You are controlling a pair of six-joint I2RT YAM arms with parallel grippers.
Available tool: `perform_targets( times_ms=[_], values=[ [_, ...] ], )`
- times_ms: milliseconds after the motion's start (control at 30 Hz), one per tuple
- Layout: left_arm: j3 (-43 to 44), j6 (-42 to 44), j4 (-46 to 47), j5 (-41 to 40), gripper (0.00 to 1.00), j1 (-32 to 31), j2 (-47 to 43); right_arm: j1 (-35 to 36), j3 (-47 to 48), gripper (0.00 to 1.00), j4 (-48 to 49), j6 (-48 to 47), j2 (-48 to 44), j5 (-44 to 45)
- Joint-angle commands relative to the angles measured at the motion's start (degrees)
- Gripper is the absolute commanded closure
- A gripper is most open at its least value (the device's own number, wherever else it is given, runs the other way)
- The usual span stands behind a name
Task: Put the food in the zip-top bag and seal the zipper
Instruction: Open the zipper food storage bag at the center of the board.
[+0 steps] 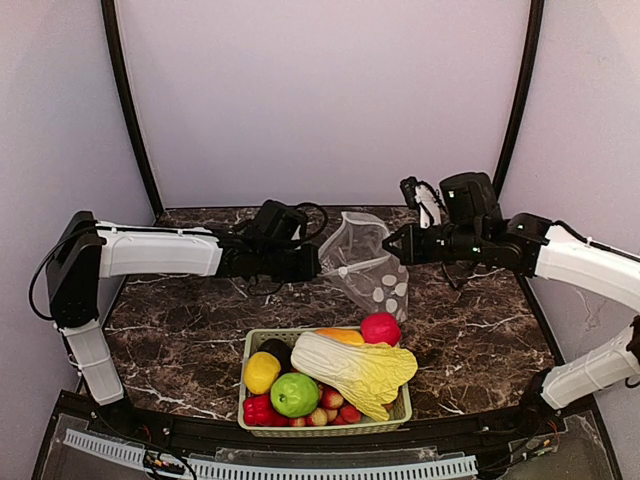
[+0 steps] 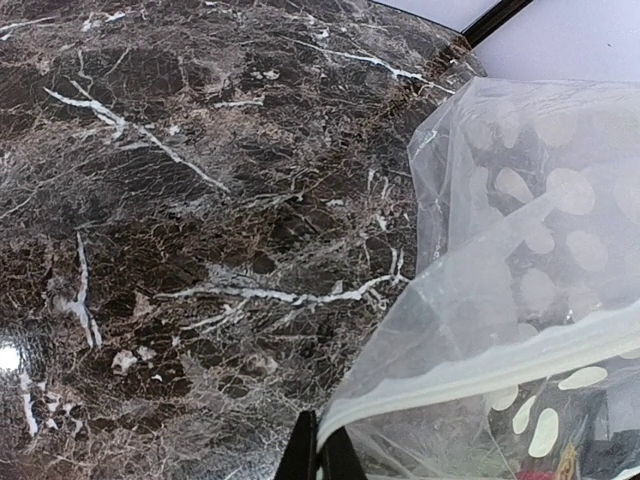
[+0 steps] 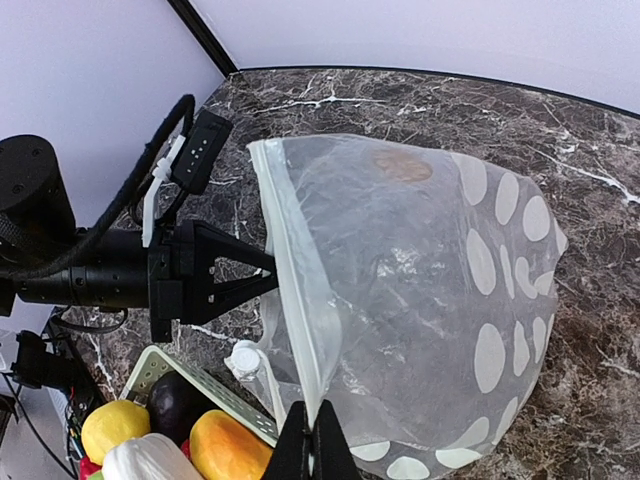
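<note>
Zip-top bag [image 1: 366, 258], clear plastic printed with white dots, is held up between the two arms over the middle of the dark marble table [image 1: 480, 320], just behind the pale green basket [image 1: 322, 430]. Its left side is gripped by the left gripper [image 1: 321, 266], whose fingers are closed tight on the plastic at the mouth edge. Its right side is gripped by the right gripper [image 1: 390, 243], likewise closed, with the zipper [image 3: 300, 340] strip seen clamped between the fingertips in the right wrist view. The pouch is seen hanging below the two grips and sagging toward the basket. Whether its lower corner touches the table cannot be told.

The food is gathered in the basket. The yellow lemon [image 1: 262, 372] is placed at the left, the green apple [image 1: 294, 394] at the front, and the red bell pepper [image 1: 256, 410] in the front left corner. The magenta-pink fruit [image 1: 381, 328] is set at the back right, and the napa cabbage [image 1: 360, 370] is laid diagonally across the middle.
</note>
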Motion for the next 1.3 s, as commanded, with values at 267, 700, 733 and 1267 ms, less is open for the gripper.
perform_targets(
  times_ms=[267, 700, 733, 1267],
  values=[
    [-2.3, 0.3, 5.1, 3.6, 0.95, 0.4, -4.3, 1.8, 0.0, 1.00, -0.4, 1.6, -0.2, -0.7],
    [-7.4, 3.0, 15.1, 19.5, 0.49, 0.2, -8.9, 2.2, 0.7, 1.00, 0.6, 3.7, 2.8, 0.4],
    [-7.5, 3.4, 15.2, 20.1, 0.46, 0.2, -9.1, 2.2, 0.8, 1.00, 0.6, 3.7, 3.0, 0.3],
    [-18.1, 9.9, 8.7, 16.8, 0.15, -1.0, -23.2, 2.4, 1.9, 1.00, 0.2, 3.7, 4.3, 0.4]
  ],
)
